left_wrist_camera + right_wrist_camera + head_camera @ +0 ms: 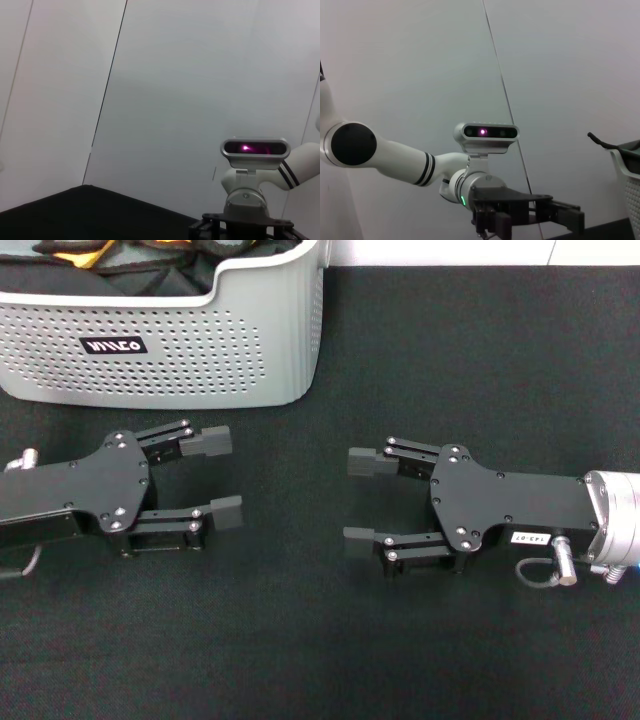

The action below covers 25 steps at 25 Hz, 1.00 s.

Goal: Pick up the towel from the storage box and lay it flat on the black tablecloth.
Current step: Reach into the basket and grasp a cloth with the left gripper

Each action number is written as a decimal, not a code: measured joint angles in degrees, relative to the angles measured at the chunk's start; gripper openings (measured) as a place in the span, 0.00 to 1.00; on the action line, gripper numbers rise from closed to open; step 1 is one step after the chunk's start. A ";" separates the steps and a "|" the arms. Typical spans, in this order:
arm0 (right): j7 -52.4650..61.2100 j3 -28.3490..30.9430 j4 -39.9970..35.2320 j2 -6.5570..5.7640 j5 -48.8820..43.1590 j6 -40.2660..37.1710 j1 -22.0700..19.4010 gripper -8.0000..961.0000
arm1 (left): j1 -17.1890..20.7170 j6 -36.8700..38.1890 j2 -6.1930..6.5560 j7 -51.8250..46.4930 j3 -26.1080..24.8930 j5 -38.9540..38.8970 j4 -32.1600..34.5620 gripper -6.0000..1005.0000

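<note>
The storage box [200, 350], pale grey and perforated with a black label, stands at the back left on the black tablecloth [300, 650]. Inside it I see dark cloth and a small yellow patch [85, 252] that may be the towel's reverse; the rest of the towel is hidden. My left gripper [222, 478] is open and empty, well above the tablecloth in front of the box. My right gripper [361, 501] is open and empty, facing it across a gap. The box rim [626, 162] also shows in the right wrist view.
A pale wall runs behind the table. The left wrist view shows the right arm's wrist camera [255, 148] over the tablecloth's edge [75, 212]. The right wrist view shows the left arm [395, 157] and its camera [486, 132].
</note>
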 joint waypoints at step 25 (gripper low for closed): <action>-3.69 0.09 0.28 1.54 0.37 7.42 -4.17 0.89 | -13.01 -37.57 -1.89 -41.15 -10.55 24.73 52.45 0.78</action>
